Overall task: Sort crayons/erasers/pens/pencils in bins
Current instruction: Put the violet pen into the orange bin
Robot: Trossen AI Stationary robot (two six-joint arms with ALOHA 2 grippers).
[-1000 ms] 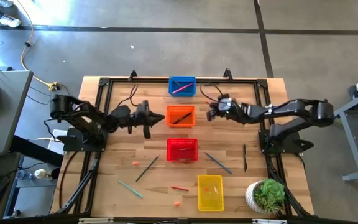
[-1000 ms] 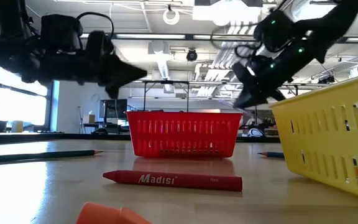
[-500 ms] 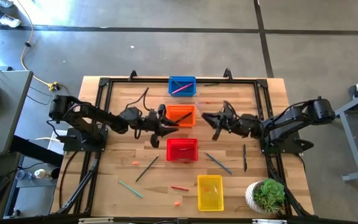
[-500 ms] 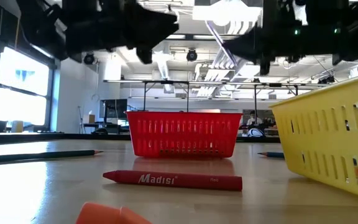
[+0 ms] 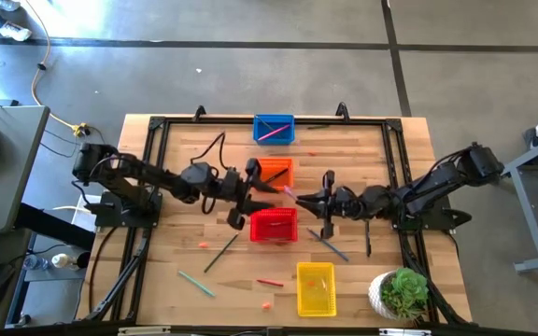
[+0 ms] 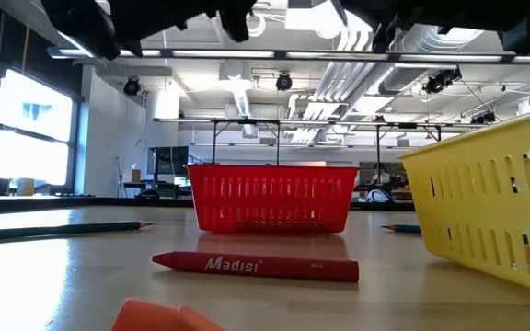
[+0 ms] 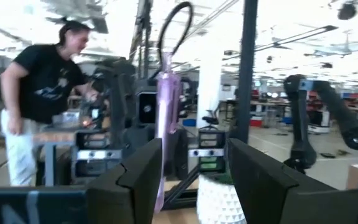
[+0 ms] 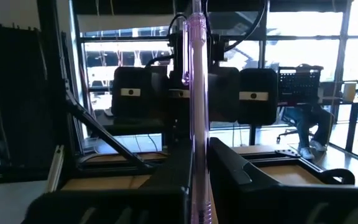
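Your right gripper (image 5: 299, 198) pinches a pale purple pen (image 8: 196, 93) above the table beside the red bin (image 5: 274, 224), facing your left gripper (image 5: 252, 191), whose fingers are spread, so any bump between them could knock the pen loose.

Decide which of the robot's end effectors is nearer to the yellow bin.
The right end effector is nearer: it hangs just up-table of the yellow bin, beside the red bin. The left end effector sits farther off, beyond the red bin's opposite corner.
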